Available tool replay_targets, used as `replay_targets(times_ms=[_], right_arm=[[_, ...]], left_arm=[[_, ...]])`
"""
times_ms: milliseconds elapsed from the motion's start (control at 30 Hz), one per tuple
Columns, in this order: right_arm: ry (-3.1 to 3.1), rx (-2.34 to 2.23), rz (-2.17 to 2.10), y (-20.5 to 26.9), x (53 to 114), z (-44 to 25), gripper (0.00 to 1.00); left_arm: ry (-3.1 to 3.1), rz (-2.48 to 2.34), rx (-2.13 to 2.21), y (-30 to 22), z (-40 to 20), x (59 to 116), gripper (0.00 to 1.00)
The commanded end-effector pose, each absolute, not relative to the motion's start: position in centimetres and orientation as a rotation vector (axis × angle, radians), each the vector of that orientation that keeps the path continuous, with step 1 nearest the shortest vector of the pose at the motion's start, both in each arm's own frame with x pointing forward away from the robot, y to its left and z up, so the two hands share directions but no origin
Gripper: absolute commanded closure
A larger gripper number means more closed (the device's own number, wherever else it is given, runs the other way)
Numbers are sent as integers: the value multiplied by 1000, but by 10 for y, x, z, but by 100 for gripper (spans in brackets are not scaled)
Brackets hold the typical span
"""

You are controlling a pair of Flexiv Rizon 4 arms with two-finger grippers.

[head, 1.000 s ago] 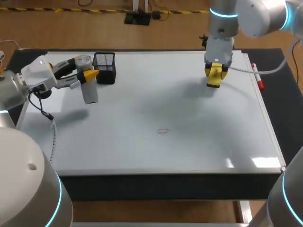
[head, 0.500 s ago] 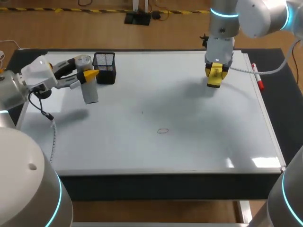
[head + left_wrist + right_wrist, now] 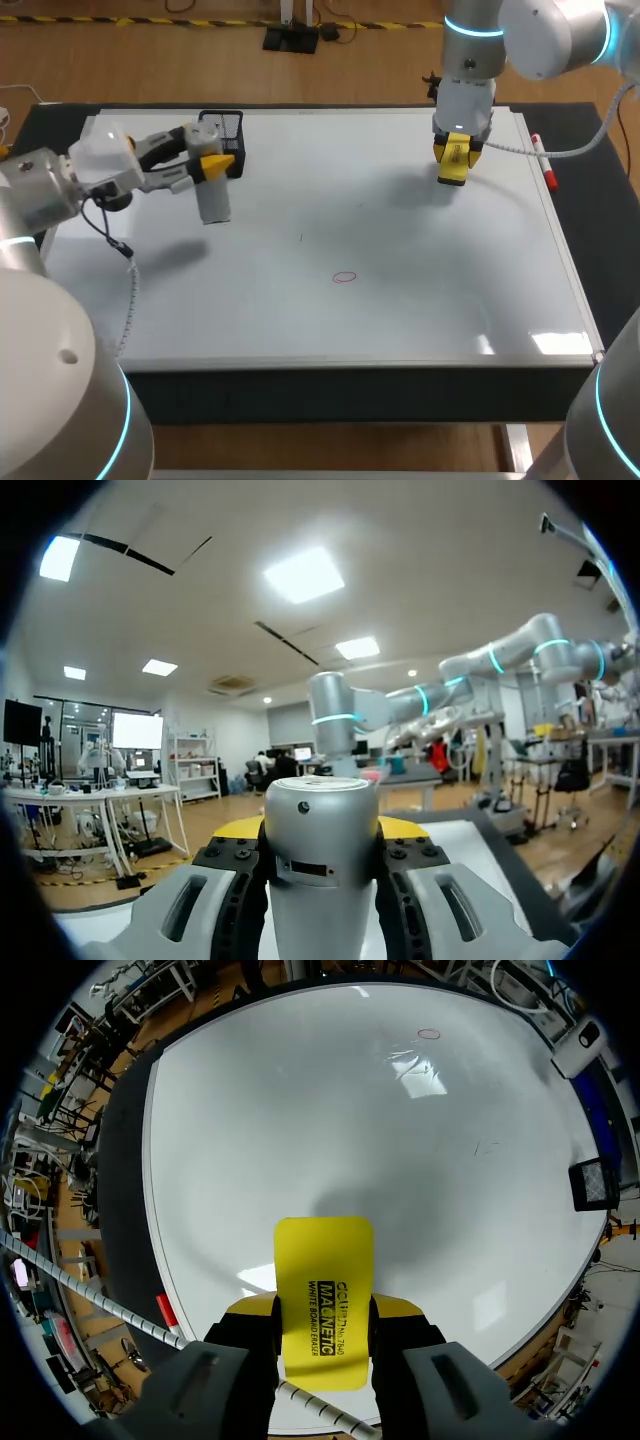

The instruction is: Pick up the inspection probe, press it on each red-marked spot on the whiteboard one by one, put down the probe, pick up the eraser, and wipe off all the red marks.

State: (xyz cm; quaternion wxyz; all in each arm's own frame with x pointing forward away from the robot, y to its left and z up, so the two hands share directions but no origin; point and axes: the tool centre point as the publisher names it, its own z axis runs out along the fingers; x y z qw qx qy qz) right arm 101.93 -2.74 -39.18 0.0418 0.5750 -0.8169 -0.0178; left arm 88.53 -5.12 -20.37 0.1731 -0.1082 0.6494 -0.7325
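Your whiteboard (image 3: 400,320) lies flat and covers nearly all of the dark surface (image 3: 605,250).

Your left arm (image 3: 40,190) comes in from 9 o'clock and your right arm (image 3: 470,60) from 1 o'clock. In the last second only the left arm has moved. It has carried its load off the board's 10 o'clock corner toward 3 o'clock, in over the white; the right arm has not shifted.

A black mesh cup (image 3: 225,125) stands at the board's 11 o'clock edge, just behind the left claw (image 3: 215,165).

That claw is clamped on the probe (image 3: 213,200), a silver cylinder held upright between both fingers. Its lower end is well clear of the board.

The right claw (image 3: 452,160) is closed on the yellow eraser (image 3: 453,168), which hangs above the board's 1 o'clock area.

A red-capped marker (image 3: 545,165) lies on the board's 3 o'clock rim.

Only 1 red ring (image 3: 345,277) shows clearly, near the board's middle, at about 4 o'clock from the probe and well apart from it.

By my reading the carry toward the ring has begun and no press is made yet. With the eraser already gripped, wiping can follow quickly.
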Motion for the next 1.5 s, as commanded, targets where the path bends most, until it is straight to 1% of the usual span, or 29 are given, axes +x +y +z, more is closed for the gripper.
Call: replay_targets(times_ms=[33, 400, 733, 1100, 1500], right_arm=[[-2498, 1762, -51, -28, 1019, -391, 100], [-2498, 1762, -51, -28, 1019, -391, 100], [-2498, 1762, -51, -28, 1019, -391, 100], [-2498, 1762, -51, -28, 1019, -391, 100], [-2498, 1762, -51, -28, 1019, -391, 100]], left_arm=[[1831, -2109, -301, -80, -213, 879, 100], [1881, -2212, -209, -162, -225, 845, 100], [1914, -2303, -149, -214, -239, 826, 100], [1900, -2375, -134, -240, -252, 822, 100], [1893, -2391, -127, -248, -253, 816, 100]])
